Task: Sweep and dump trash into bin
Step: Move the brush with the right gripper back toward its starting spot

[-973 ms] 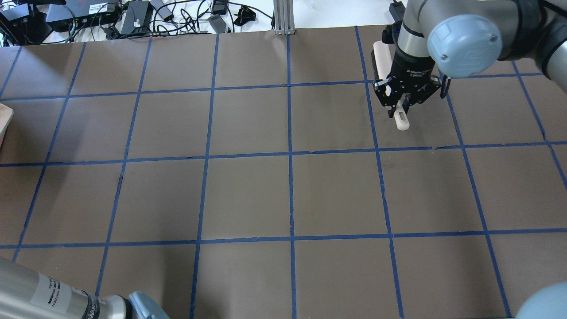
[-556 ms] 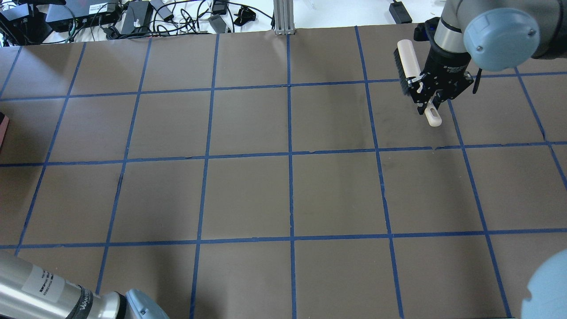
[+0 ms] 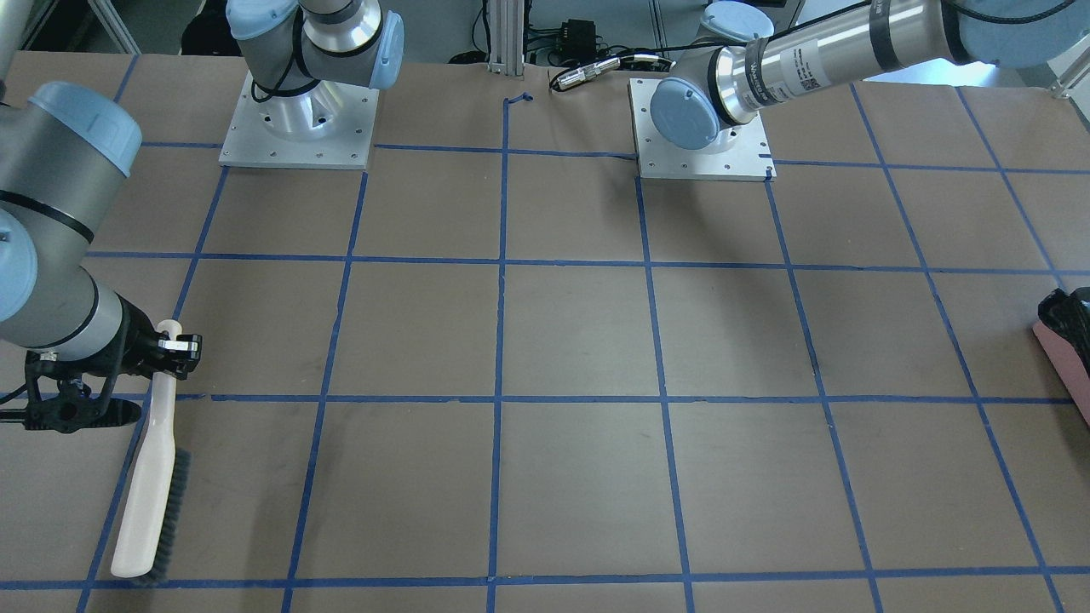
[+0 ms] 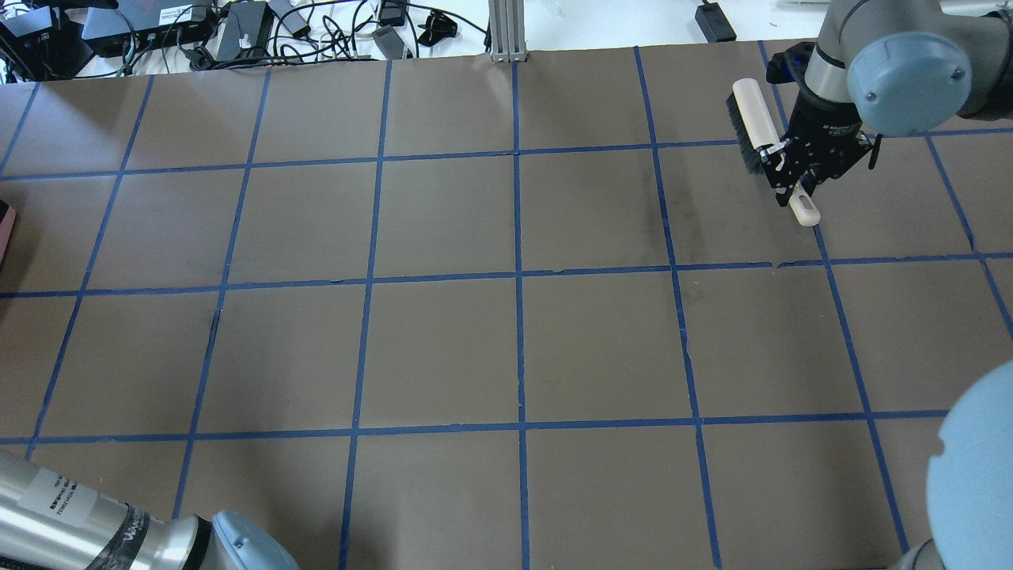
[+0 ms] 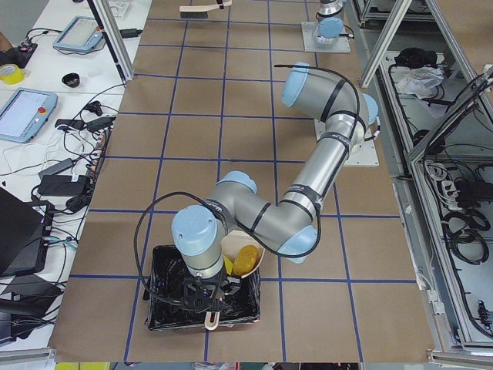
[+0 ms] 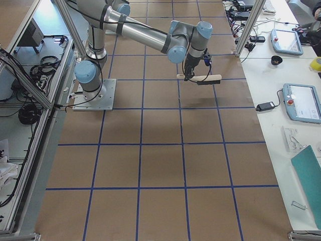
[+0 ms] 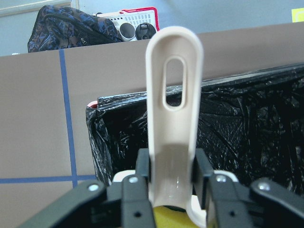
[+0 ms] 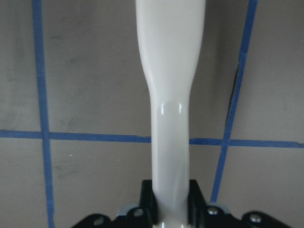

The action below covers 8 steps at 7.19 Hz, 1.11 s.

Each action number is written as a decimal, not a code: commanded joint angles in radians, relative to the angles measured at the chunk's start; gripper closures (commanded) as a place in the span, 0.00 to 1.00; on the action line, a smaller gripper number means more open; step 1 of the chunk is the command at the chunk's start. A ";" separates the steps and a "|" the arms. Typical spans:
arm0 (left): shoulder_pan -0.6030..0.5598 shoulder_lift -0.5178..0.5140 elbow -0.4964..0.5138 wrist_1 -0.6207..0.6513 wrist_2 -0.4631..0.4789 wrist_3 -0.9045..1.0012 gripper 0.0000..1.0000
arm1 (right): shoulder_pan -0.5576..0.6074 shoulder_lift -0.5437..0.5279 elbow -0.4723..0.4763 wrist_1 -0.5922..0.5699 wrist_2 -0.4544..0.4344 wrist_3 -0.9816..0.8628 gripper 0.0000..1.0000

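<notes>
My left gripper (image 7: 172, 167) is shut on the beige dustpan's handle (image 7: 173, 104) and holds the dustpan (image 5: 243, 254) over the bin (image 5: 166, 304), a pink-sided container lined with black bag (image 7: 247, 128). The golden-brown lump (image 5: 246, 260) and a bit of the yellow wedge (image 5: 228, 267) lie in the pan. The cream crescent is hidden. The bin's edge also shows in the front-facing view (image 3: 1063, 340). My right gripper (image 4: 798, 180) is shut on a white brush (image 4: 753, 115) with dark bristles, far across the table; the brush also shows in the front-facing view (image 3: 149, 485).
The brown table (image 4: 514, 348) is marked with a blue tape grid. Cables and power bricks (image 4: 237, 28) lie beyond its far edge. A metal post (image 4: 506, 32) stands at the far middle. The two arm bases (image 3: 298, 119) sit on the robot's side.
My right gripper has carried the brush to the right and a little farther away. The beige pan edge at the overhead view's left has gone, leaving the bin's pink side.
</notes>
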 commanded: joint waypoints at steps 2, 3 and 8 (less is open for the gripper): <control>0.040 -0.025 0.030 0.029 0.000 0.021 1.00 | -0.083 0.028 0.135 -0.192 -0.018 -0.045 1.00; 0.047 -0.027 0.032 0.034 0.000 0.041 1.00 | -0.086 0.029 0.181 -0.279 -0.034 -0.038 1.00; 0.055 -0.033 0.032 0.092 -0.001 0.055 1.00 | -0.086 0.031 0.192 -0.286 -0.018 -0.067 1.00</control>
